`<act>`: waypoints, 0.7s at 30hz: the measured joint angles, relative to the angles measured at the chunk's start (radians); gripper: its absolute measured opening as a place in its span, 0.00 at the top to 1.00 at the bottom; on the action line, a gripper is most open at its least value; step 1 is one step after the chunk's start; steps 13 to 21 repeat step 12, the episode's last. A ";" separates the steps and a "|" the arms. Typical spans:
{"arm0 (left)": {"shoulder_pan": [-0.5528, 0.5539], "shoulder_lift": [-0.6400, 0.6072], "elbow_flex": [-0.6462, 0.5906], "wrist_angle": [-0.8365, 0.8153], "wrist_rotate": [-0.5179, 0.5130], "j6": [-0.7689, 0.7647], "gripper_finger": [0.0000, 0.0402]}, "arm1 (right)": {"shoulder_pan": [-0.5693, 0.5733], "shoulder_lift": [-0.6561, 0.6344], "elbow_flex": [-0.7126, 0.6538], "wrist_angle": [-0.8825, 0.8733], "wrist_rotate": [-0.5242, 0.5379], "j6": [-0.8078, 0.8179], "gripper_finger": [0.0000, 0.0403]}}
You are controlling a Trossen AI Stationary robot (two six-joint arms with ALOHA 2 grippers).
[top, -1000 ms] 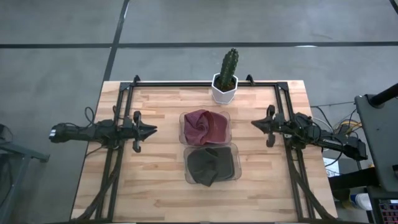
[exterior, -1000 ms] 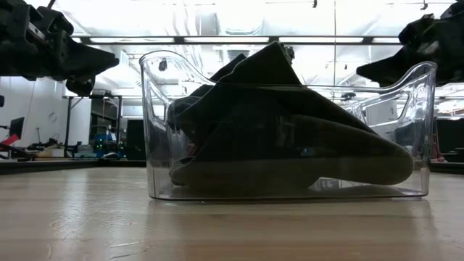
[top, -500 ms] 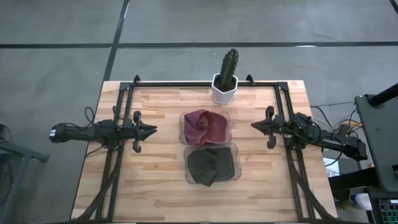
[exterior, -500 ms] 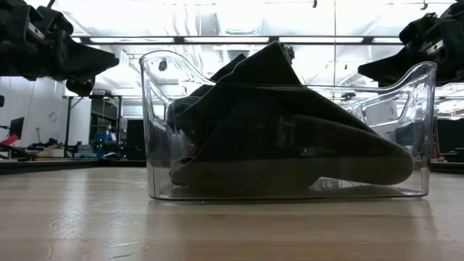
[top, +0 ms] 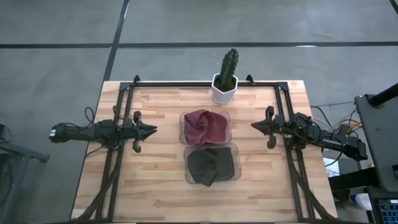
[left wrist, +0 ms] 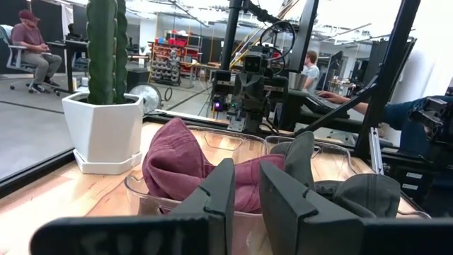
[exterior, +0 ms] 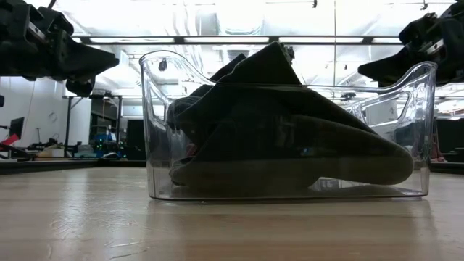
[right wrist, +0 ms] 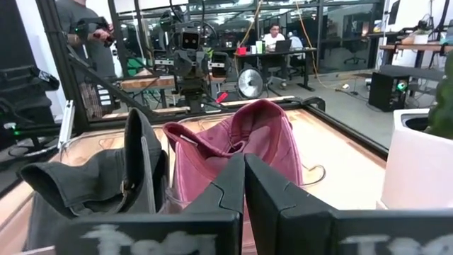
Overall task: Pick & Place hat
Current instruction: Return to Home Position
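High view, step: homing, I judged; left gripper (top: 152, 130) and right gripper (top: 255, 125) sat at the table's sides, well apart from the bins.
High view, cap: dark red cap (top: 205, 126) lay crumpled in the top transparent bin (top: 182, 118); its long axis ran roughly across the table, brim direction unclear.
Low view, near bin: only a dark cap (exterior: 290, 138) showed.
Left wrist, pincer: a slit apart, empty.
Right wrist, pincer: pressed together, empty.
Next move: probably only settling.

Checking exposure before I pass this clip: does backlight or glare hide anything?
Low view: bright ceiling lights behind turn the dark cap, left gripper and right gripper into silhouettes, with glare on the clear bin. High view: even light, dark red cap plainly lit. Left wrist view: ceiling behind blown out.
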 joint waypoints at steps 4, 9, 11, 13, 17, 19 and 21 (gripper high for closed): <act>0.000 0.000 0.000 0.000 0.000 -0.001 0.86 | 0.000 0.000 0.000 0.000 0.000 0.045 0.98; 0.000 0.000 0.000 0.000 0.000 -0.001 0.86 | 0.000 0.000 0.000 0.000 0.000 0.066 0.98; 0.000 0.000 0.000 0.000 0.000 -0.001 0.86 | 0.000 0.000 0.000 0.000 0.000 0.066 0.98; 0.000 0.000 0.000 0.000 0.000 -0.001 0.86 | 0.000 0.000 0.000 0.000 0.000 0.067 0.98; 0.000 0.000 0.000 0.000 0.000 -0.001 0.86 | 0.000 0.000 0.000 0.000 0.000 0.067 0.98; 0.000 0.000 0.000 0.000 0.000 -0.001 0.86 | 0.000 0.000 0.000 0.000 0.000 0.067 0.98; 0.000 0.000 0.000 0.000 0.000 -0.001 0.86 | 0.000 0.000 0.000 0.000 0.000 0.067 0.98</act>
